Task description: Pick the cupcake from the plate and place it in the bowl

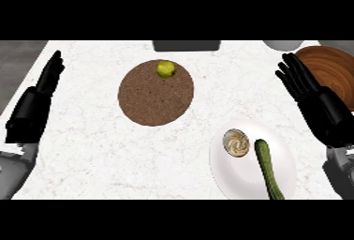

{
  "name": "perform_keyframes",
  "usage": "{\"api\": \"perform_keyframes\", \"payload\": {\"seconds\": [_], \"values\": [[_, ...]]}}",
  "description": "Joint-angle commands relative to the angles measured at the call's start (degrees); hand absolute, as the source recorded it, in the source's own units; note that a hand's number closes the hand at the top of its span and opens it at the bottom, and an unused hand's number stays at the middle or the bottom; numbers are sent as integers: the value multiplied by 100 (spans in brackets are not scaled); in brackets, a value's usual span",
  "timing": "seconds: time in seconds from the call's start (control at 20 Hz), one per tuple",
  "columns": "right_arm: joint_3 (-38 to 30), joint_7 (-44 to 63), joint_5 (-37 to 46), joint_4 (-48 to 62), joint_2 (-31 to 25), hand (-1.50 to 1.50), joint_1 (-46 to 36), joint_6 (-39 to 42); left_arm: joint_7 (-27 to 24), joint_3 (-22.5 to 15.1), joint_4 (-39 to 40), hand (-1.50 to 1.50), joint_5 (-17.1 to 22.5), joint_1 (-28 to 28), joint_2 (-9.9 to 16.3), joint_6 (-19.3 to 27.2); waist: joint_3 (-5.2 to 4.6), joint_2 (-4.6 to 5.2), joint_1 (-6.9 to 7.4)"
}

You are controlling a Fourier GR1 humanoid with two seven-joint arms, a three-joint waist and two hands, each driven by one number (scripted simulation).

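Seeing both hands, left (33, 105) and right (314, 96), fingers straight, holding nothing; cupcake (236, 143) on plate (239, 180), below-left of my right fingertips; bowl (332, 68) just beside them.

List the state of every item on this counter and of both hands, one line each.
cupcake: upright on the white plate, untouched
cucumber: lying flat on the white plate, beside the cupcake
lime: resting at the far edge of the brown plate
wooden bowl: upright, nothing visible inside
left hand: open, resting
right hand: open, resting
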Motion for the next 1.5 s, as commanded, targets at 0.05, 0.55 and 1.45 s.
{"api": "perform_keyframes", "payload": {"seconds": [0.05,0.55,1.45], "values": [[-386,-218,462,-376,312,150,535,-1127,-145,-181,-183,0,180,275,-320,-197,-103,215,-100],[-49,-948,2343,256,1787,-150,1908,-4096,26,-965,-304,0,1125,791,-1149,-1176,-99,246,-20],[1612,4876,3571,-110,-363,-150,471,-63,114,-876,135,0,953,303,-1328,-1357,-134,250,61]]}}
